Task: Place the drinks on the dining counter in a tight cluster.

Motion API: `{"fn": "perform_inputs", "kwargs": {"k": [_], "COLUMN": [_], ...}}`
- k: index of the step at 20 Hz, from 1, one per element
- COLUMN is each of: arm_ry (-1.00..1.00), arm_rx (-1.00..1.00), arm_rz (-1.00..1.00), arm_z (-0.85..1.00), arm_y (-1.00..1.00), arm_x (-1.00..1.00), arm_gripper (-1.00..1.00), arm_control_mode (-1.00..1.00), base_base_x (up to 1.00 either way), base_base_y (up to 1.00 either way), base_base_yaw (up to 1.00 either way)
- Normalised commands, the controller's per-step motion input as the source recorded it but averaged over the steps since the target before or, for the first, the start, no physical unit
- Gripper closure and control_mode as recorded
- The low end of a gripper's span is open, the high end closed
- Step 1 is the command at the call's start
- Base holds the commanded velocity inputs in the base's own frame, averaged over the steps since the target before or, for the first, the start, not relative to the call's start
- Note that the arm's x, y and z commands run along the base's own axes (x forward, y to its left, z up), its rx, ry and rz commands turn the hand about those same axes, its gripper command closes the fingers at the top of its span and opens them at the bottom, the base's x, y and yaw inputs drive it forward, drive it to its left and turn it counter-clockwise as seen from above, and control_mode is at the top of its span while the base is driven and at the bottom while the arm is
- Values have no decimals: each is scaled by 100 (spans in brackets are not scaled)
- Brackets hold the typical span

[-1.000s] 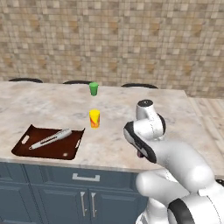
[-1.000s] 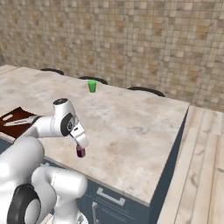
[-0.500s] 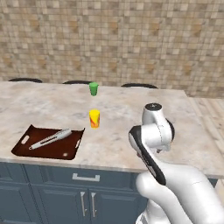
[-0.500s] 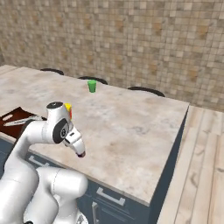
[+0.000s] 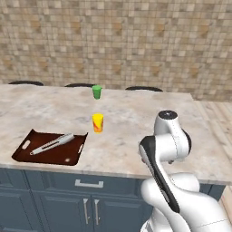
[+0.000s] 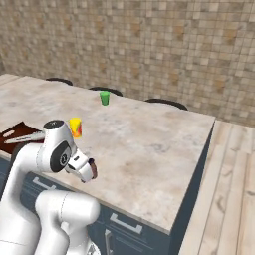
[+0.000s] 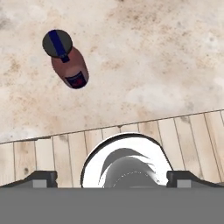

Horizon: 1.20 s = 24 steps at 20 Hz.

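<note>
A tiny maroon bottle [image 7: 69,63] with a dark cap stands upright on the beige marble dining counter [image 7: 153,52], close to its edge. In the hand view it sits up and to the left of my gripper [image 7: 113,178], well apart from it. The two fingertips [image 7: 43,177] stand wide apart with nothing between them, so the gripper is open. In the right base view the gripper [image 6: 89,172] hangs over the counter's [image 6: 149,139] near edge. A sliver of the maroon bottle [image 6: 93,170] peeks from behind it. In the left base view my arm [image 5: 167,136] rises over the counter [image 5: 136,118].
A yellow cup [image 5: 98,123] stands mid-counter and a green cup [image 5: 96,92] near the far edge. A dark brown tray [image 5: 27,152] holding a grey utensil [image 5: 52,143] lies at the front left. Wooden floor [image 7: 57,153] shows below the counter's edge. Dark stool tops line the far side.
My arm has drawn back from the maroon bottle and lifted, with the jaws open throughout. The bottle stays standing where it was. The cups and tray have not moved.
</note>
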Motion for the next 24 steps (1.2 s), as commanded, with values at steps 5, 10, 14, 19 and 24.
{"fn": "perform_inputs", "kwargs": {"k": [5,10,14,19,24], "arm_ry": [0,0,0,0,0], "arm_rx": [0,0,0,0,0], "arm_rz": [0,0,0,0,0], "arm_z": [0,0,0,0,0], "arm_y": [0,0,0,0,0], "arm_x": [0,0,0,0,0], "arm_gripper": [-100,-100,-100,-100,-100], "arm_control_mode": [100,100,100,100,100], "base_base_x": [-3,-65,-46,0,0], "base_base_y": [0,-3,1,13,10], "base_base_yaw": [0,-7,-41,-88,-93]}}
